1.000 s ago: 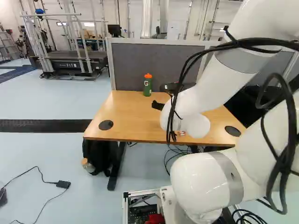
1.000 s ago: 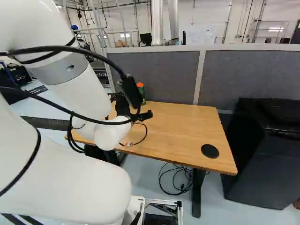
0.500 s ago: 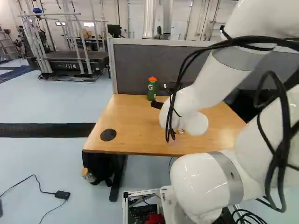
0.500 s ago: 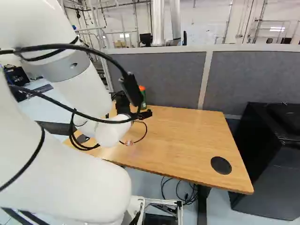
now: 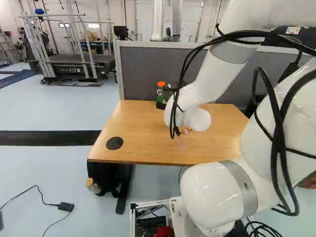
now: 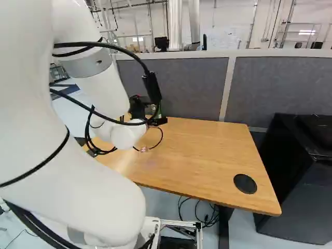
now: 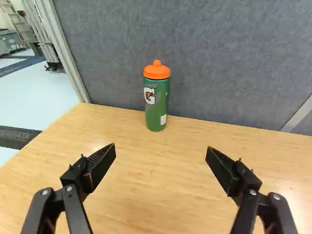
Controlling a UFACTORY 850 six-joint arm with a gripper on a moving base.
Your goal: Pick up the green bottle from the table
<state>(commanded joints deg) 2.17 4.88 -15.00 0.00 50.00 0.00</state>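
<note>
In the left base view my black gripper (image 5: 167,97) is partly hidden by the arm's wrist and cables, and overlaps the green bottle (image 5: 160,92). The wrist view shows the gripper (image 7: 161,147) with fingers wide apart and nothing between them. Ahead of it, roughly in line with the gap, the green bottle (image 7: 156,103) stands upright on the wooden table (image 7: 146,180), its orange cap on top, close to the grey partition. The right base view leaves only a sliver of the bottle visible behind the gripper.
A grey partition (image 6: 171,83) runs along the table's back edge. A small reddish-white item (image 5: 186,131) and a loop of cable lie near the wrist. Beyond the table's right end stands a black cabinet (image 6: 298,176). A backpack (image 5: 106,173) sits under the table.
The base first moved and turned slightly, bringing the table nearer, then stopped. The arm has since shifted left and further out in the left base view, its gripper now overlapping the bottle there.
</note>
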